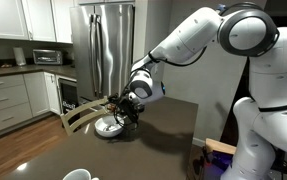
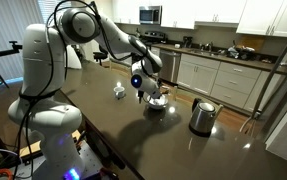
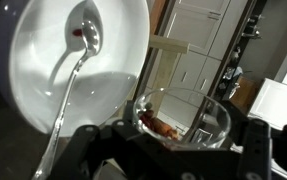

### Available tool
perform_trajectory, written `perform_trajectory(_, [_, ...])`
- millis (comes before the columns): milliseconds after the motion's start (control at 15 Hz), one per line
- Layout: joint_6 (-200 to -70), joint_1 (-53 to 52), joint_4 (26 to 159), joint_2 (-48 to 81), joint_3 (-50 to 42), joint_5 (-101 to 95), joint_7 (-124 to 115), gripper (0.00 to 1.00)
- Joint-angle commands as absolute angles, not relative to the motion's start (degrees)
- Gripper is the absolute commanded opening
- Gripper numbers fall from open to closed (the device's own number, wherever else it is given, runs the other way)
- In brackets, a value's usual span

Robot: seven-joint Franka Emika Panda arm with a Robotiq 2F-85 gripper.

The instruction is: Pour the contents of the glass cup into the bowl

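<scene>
Beside the dark table (image 2: pixel 108 128) stands the white arm (image 1: pixel 183 40), reaching down over the shallow white bowl (image 3: pixel 33 75). The gripper (image 3: pixel 173 142) is clamped on the glass cup (image 3: pixel 201 112), just beside the bowl's rim. 1 spoon (image 3: pixel 83 40) lies in the bowl, and brownish contents (image 3: pixel 161 127) sit inside the glass.

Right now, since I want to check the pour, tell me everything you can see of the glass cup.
The glass cup is small, clear and handleless, with a round open rim. The gripper is shut on it, holding it just beside the rim of the white bowl. Reddish-brown contents lie inside, low against its wall. How far it is tilted the wrist view does not settle, and in both exterior views it is too small to make out.
</scene>
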State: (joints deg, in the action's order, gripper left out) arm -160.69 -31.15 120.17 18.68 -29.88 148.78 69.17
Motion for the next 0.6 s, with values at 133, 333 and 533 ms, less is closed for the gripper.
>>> perform_trajectory(133, [-163.0, -37.6, 118.3, 20.4, -36.0, 149.2, 70.7, 0.59])
perform_trajectory(333, [-162.7, -40.8, 118.3, 21.6, -39.4, 149.2, 70.1, 0.59])
perform_trajectory(533, [-160.8, -40.2, 119.9, 21.2, -38.6, 148.8, 69.2, 0.84])
